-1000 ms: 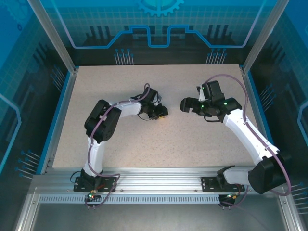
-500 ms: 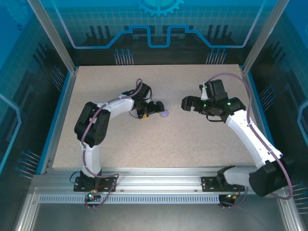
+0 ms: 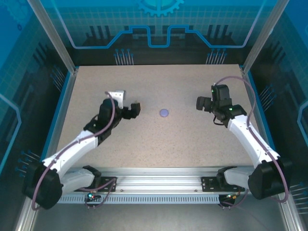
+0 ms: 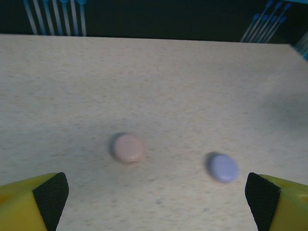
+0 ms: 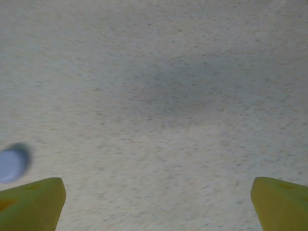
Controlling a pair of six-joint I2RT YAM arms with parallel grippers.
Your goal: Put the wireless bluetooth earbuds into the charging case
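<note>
A shut round lavender charging case [image 3: 164, 112] lies flat near the middle of the table. It also lies at the right of the left wrist view [image 4: 223, 167] and at the left edge of the right wrist view [image 5: 10, 163]. A shut pink round case [image 4: 128, 147] lies to its left in the left wrist view. My left gripper [image 3: 134, 109] [image 4: 156, 195] is open and empty, left of the lavender case and apart from it. My right gripper [image 3: 201, 103] [image 5: 156, 195] is open and empty over bare table to the right. The earbuds are out of view.
The speckled table [image 3: 192, 144] is bounded by a blue rim [image 3: 61, 110] at the sides and metal posts at the back corners. Blue pins [image 4: 53, 17] line the dark back wall. An aluminium rail [image 3: 159, 185] runs along the near edge.
My left gripper opened, let go of the lavender case and drew back to the left. The case now lies on the table. My right gripper moved right, away from it.
</note>
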